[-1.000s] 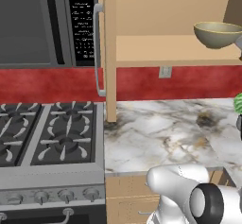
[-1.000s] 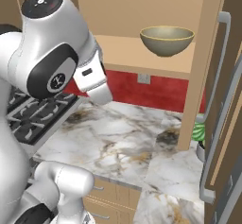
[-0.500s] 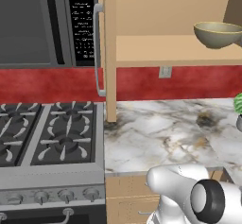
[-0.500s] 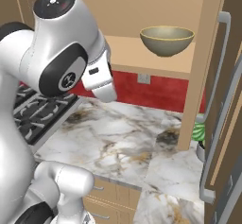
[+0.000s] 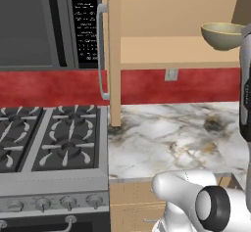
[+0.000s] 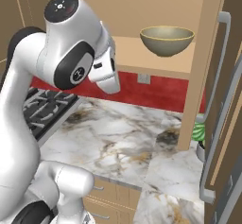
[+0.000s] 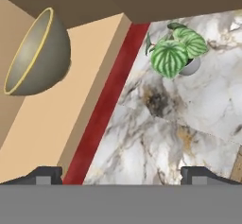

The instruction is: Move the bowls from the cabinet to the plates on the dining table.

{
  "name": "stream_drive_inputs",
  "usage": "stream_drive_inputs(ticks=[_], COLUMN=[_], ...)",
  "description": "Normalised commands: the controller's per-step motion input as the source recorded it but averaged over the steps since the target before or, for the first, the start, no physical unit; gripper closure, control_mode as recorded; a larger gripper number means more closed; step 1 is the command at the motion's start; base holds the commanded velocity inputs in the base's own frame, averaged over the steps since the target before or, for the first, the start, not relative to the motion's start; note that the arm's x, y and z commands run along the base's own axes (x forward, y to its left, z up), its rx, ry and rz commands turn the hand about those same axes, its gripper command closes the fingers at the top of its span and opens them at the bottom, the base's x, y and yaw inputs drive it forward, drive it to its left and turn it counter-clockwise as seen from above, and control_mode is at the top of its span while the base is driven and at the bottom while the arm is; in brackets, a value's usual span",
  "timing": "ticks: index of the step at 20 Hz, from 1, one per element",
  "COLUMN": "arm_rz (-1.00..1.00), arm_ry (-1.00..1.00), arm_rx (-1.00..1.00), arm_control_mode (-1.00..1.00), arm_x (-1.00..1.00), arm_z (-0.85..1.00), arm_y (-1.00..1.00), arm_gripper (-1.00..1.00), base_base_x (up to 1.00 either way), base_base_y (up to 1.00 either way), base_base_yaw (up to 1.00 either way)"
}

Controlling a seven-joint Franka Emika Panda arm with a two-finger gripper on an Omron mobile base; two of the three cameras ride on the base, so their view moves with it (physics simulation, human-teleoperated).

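A deep olive-beige bowl [image 5: 223, 34] with a yellowish rim stands upright on the wooden shelf of the open tan cabinet [image 5: 166, 50]. From the other side the bowl [image 6: 166, 40] sits right of my raised arm [image 6: 75, 62]. In the hand view the bowl [image 7: 35, 53] lies at the upper left, well away from my gripper [image 7: 123, 176]. The gripper is open, its two fingertips [image 7: 45, 175] far apart with nothing between them. The plates and the dining table are out of view.
The cabinet's left door [image 5: 113, 55] and right door [image 6: 222, 105] stand open, with long grey bar handles. Below lies a marble counter [image 5: 171, 138] with a small potted plant [image 7: 179, 50]. A microwave [image 5: 44, 25] and gas stove [image 5: 49, 143] are to the left.
My arm has swung up and to the right, toward the cabinet shelf. Part of it now shows at the right edge of the left base view, beside the bowl. The bowl has not moved.
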Motion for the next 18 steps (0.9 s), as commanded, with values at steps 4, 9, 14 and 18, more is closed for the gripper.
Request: stream_drive_inputs(ticks=[4, 9, 14, 18], arm_rz=[-0.04, -0.01, 0.0, 0.02], arm_ry=[-0.02, -0.08, -0.07, 0.0], arm_rx=[0.12, 0.16, 0.17, 0.05], arm_control_mode=[-1.0, -1.0, -1.0, -1.0], arm_x=[0.09, 0.02, 0.0, 0.06], arm_z=[0.12, 0.1, 0.15, 0.0], arm_y=[-0.23, -0.38, -0.09, 0.0], arm_gripper=[-1.0, -1.0, -1.0, -1.0], base_base_x=[0.0, 0.0, 0.0, 0.0], base_base_y=[0.0, 0.0, 0.0, 0.0], base_base_yaw=[0.0, 0.0, 0.0, 0.0])
